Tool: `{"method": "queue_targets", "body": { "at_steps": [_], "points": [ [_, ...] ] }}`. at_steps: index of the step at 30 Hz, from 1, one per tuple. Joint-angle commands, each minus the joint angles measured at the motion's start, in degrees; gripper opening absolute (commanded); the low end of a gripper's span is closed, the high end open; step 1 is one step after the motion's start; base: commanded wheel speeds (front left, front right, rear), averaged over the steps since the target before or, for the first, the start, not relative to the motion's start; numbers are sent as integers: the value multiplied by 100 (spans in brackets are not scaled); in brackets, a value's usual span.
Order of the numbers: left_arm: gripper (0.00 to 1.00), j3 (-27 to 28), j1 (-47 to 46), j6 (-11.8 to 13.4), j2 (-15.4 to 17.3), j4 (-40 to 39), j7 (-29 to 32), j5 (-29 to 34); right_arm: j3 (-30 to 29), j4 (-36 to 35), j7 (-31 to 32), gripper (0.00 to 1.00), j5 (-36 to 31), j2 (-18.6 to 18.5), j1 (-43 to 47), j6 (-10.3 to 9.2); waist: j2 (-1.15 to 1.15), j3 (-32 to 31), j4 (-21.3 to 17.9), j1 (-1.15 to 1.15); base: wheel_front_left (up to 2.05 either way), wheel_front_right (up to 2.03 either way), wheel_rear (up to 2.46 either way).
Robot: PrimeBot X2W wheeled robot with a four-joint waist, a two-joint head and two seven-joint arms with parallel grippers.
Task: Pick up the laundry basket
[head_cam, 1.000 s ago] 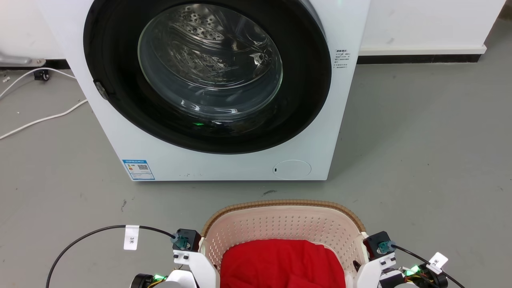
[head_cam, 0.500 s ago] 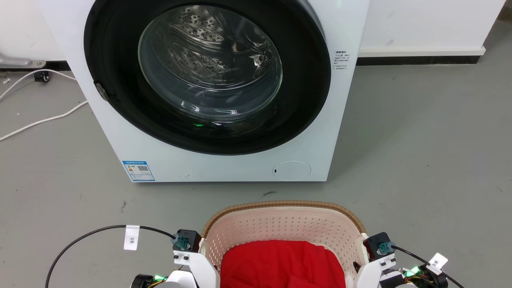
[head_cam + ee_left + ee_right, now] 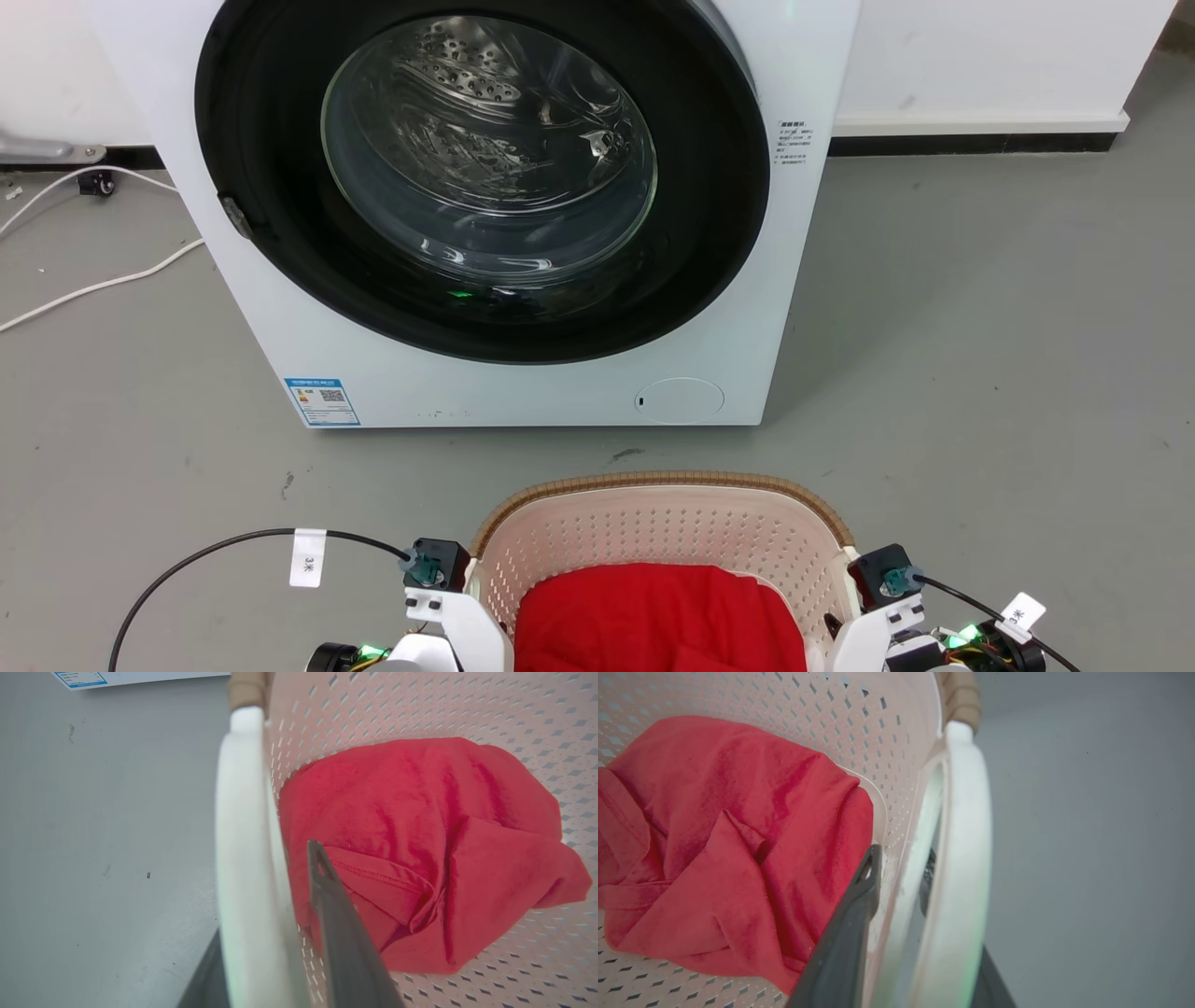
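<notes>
Left hand [image 3: 261, 896], right hand [image 3: 920, 891] grip laundry basket [image 3: 672, 532] handles [image 3: 243, 812].

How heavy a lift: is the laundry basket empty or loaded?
Partly loaded: a red garment lies in the laundry basket, walls bare above.

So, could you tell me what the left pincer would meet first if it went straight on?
Probably the red garment inside the laundry basket, just past its inner finger; depth is unclear.

The head camera is looking down over the washer [image 3: 523, 392] and laundry basket [image 3: 672, 532], both wrist cameras peering closely into that basket's opposite sides.
</notes>
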Motion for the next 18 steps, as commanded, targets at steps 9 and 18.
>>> {"method": "queue_targets", "body": {
  "at_steps": [9,18],
  "points": [
    [0,-113,-188,-74,10,-43,-111,-73,91,17,37,0,-64,-7,91,80,0,14,-8,0,0,0,0],
    [0,-205,-207,-74,21,-35,-118,-164,99,17,39,0,-51,-1,82,79,0,22,-23,0,0,0,0]
  ]
}}
